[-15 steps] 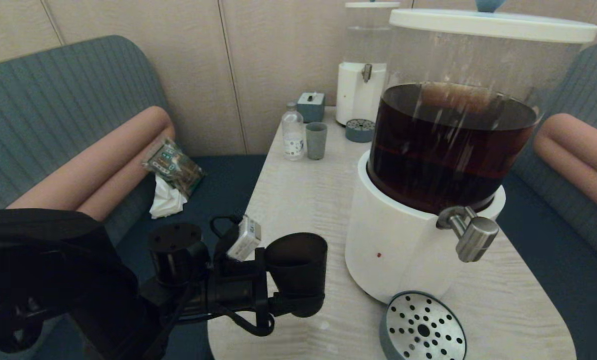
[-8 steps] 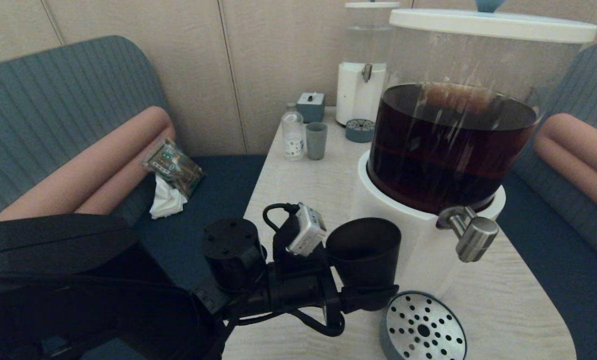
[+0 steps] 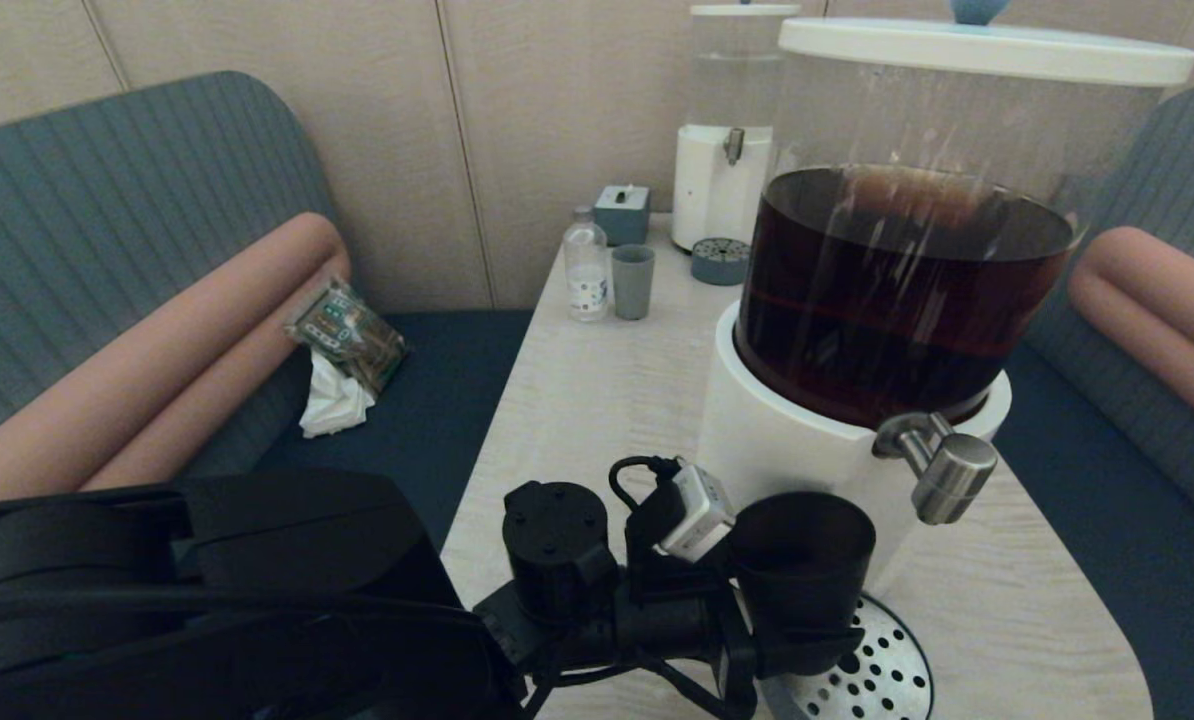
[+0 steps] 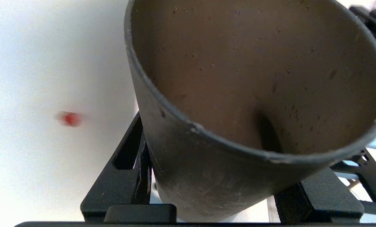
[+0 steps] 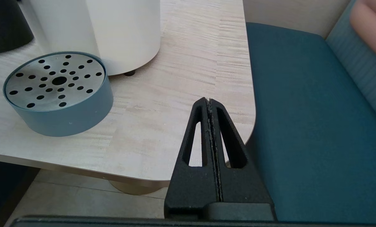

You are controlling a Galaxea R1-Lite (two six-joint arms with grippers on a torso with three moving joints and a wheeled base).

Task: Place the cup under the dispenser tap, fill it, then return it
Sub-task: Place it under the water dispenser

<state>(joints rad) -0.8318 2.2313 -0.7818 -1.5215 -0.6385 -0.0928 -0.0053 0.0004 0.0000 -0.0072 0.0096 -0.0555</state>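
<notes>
The matte black cup (image 3: 802, 560) is upright in my left gripper (image 3: 807, 640), which is shut on its lower half. It hangs over the left edge of the perforated drip tray (image 3: 882, 680), close to the white base of the big dispenser (image 3: 787, 440) of dark brown liquid. The steel dispenser tap (image 3: 942, 470) sticks out just right of and above the cup's rim, not over its mouth. In the left wrist view the cup (image 4: 238, 157) fills the space between the black fingers (image 4: 125, 176). My right gripper (image 5: 209, 104) is shut and empty by the table's near right corner.
At the back of the table (image 3: 607, 400) stand a grey-green tumbler (image 3: 632, 281), a small bottle (image 3: 586, 265), a grey box (image 3: 622, 212) and the clear-liquid dispenser (image 3: 727, 130) with its own small tray (image 3: 719, 260). Blue bench seats flank both sides. A snack packet (image 3: 347, 335) lies left.
My left arm has carried the cup to the right, from the table's left edge, across the front of the dispenser base, to over the drip tray near the tap.
</notes>
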